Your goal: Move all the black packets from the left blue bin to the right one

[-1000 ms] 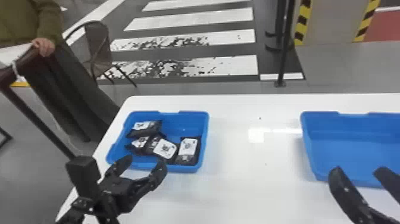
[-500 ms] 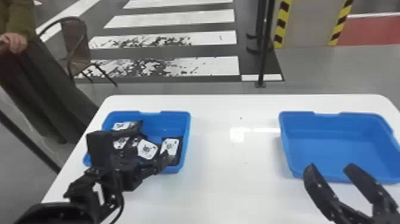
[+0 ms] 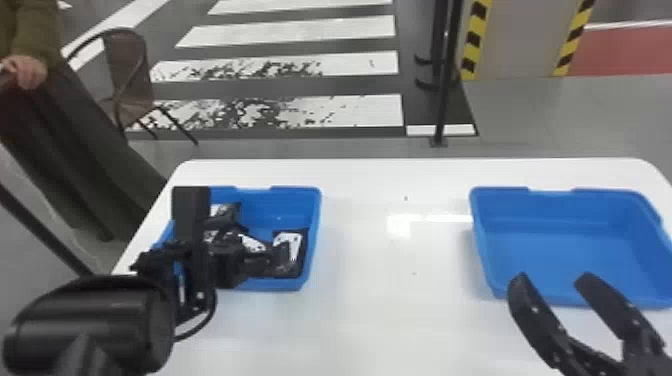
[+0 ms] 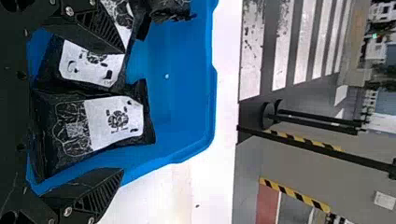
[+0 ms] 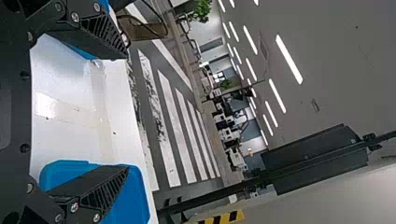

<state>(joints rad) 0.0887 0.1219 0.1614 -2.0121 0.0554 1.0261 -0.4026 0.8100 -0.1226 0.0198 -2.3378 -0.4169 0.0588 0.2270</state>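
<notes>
In the head view my left gripper [image 3: 250, 260] is over the left blue bin [image 3: 314, 220], partly hiding several black packets with white labels, among them the rightmost black packet [image 3: 299, 240]. The left wrist view has the left gripper [image 4: 123, 109] open, its fingers apart on either side of a black packet [image 4: 116, 121]; another packet [image 4: 88, 65] lies beside it, partly behind one finger. My right gripper [image 3: 552, 277] stands open at the near edge of the right blue bin [image 3: 565, 240], which holds no packet. In the right wrist view the right gripper [image 5: 127, 112] has nothing between its fingers.
Both bins stand on a white table [image 3: 390, 300], with a wide stretch of tabletop between them. Beyond its far edge are a chair [image 3: 127, 75] and a black post [image 3: 445, 90] on the floor.
The left arm has moved forward and right, from the bin's near side to over the packets. The head view has shifted, so the bins appear farther left than at first. Both grippers remain open.
</notes>
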